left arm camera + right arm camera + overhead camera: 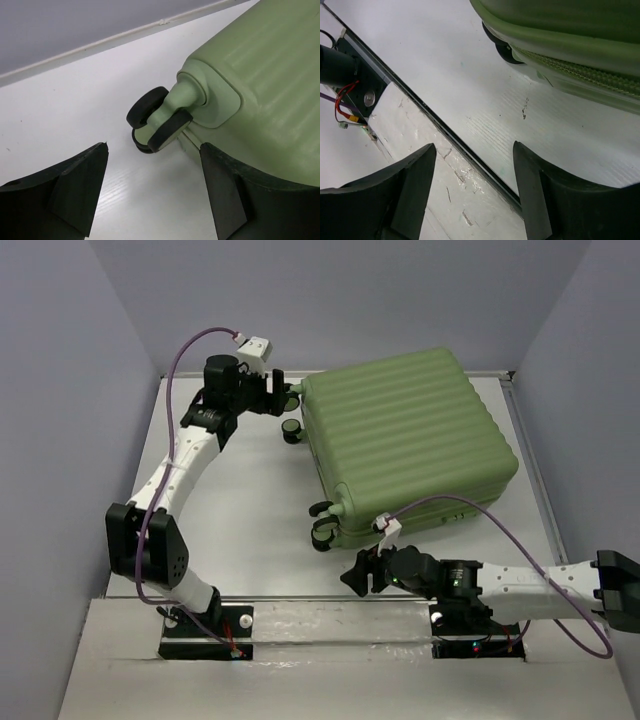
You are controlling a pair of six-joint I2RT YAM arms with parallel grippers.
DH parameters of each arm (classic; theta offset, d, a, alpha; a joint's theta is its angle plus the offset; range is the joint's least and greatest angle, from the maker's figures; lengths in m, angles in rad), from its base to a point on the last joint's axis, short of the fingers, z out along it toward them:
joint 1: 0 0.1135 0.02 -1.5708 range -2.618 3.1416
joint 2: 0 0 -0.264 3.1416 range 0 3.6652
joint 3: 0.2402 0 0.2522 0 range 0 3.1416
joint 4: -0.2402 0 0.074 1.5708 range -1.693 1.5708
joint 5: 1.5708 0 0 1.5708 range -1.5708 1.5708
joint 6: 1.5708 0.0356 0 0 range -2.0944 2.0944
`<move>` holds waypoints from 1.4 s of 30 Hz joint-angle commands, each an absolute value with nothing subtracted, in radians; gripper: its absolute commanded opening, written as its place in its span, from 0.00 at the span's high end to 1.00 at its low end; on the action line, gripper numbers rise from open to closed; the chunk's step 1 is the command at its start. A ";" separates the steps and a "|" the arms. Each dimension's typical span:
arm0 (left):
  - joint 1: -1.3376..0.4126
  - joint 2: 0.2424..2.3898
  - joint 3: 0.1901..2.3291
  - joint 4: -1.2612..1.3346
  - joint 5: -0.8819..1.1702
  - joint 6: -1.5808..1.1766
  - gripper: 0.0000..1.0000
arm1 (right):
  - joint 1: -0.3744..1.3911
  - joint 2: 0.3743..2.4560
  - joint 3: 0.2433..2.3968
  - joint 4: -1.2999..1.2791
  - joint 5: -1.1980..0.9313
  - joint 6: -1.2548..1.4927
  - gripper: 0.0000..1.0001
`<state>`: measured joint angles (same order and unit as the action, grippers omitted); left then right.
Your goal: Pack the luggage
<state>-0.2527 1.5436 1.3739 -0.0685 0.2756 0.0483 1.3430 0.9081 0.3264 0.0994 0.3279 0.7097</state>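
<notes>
The light-green ribbed luggage [408,445] lies flat and closed on the white table, wheels toward the left. My left gripper [283,392] is open and empty at the suitcase's far-left corner, beside its black wheel [152,120]; the shell [260,75] fills the right of the left wrist view. My right gripper [357,575] is open and empty just off the suitcase's near edge, above the table's front edge. The right wrist view shows the suitcase's zipper side [580,55] and a wheel [502,47] ahead of my fingers.
The table [250,490] is walled by grey panels at the back and both sides. A raised white strip [340,625] with a black seam [450,135] runs along the front, with both arm bases on it. The left arm's base and wires [345,85] show in the right wrist view.
</notes>
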 commanded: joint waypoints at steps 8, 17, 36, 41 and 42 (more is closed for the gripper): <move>-0.267 1.810 1.696 -0.184 0.413 0.235 0.13 | 1.348 0.911 0.357 0.135 0.295 0.695 0.24; -0.317 1.937 1.844 -0.236 0.390 0.270 0.34 | 1.348 0.902 0.322 0.133 0.298 0.727 0.24; -0.272 1.812 1.401 0.011 0.035 0.065 0.94 | 0.993 0.568 0.350 -0.339 0.730 0.899 0.93; -0.278 1.740 1.322 0.002 0.041 0.020 0.94 | 0.885 0.495 0.376 -0.333 0.796 0.802 0.93; -0.279 1.708 1.298 0.002 0.046 0.017 0.94 | 0.865 0.509 0.385 -0.278 0.811 0.720 0.93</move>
